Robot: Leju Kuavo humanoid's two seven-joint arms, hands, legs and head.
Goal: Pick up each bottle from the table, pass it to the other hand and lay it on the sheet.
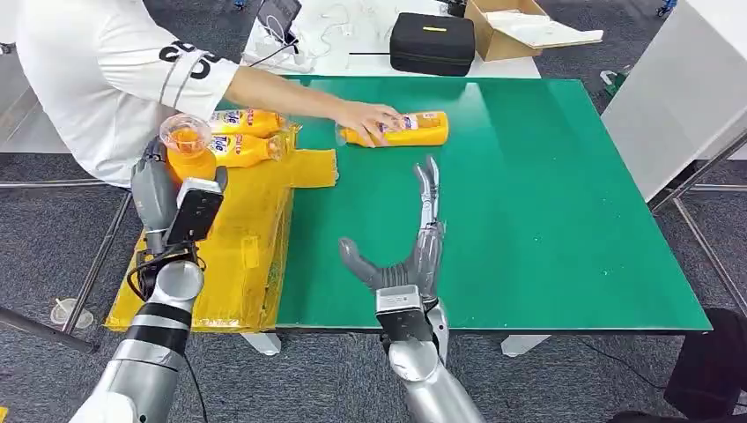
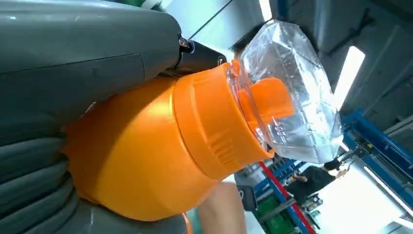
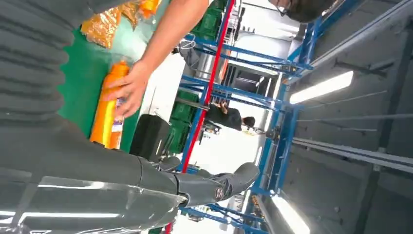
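left hand (image 1: 167, 189) gripping upright bottle (image 1: 188, 150) over yellow sheet (image 1: 238, 256), likely needing tipping flat; right hand (image 1: 414, 251) spread wide, empty, above green surface (image 1: 546, 220).

Our left hand (image 1: 166, 189): raised, fingers wrapped around an orange bottle (image 1: 189, 152). Our right hand (image 1: 414, 251): extended forward, fingers straight, thumb splayed, empty.

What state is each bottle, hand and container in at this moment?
Left hand: holds an upright orange bottle, clear cap on.
Right hand: open, holds nothing, fingers spread over the green mat.
Bottle on the mat: lying on its side, a person's hand on it.
Two bottles on the yellow sheet: lying down.
Black case: closed.
Cardboard box: open.
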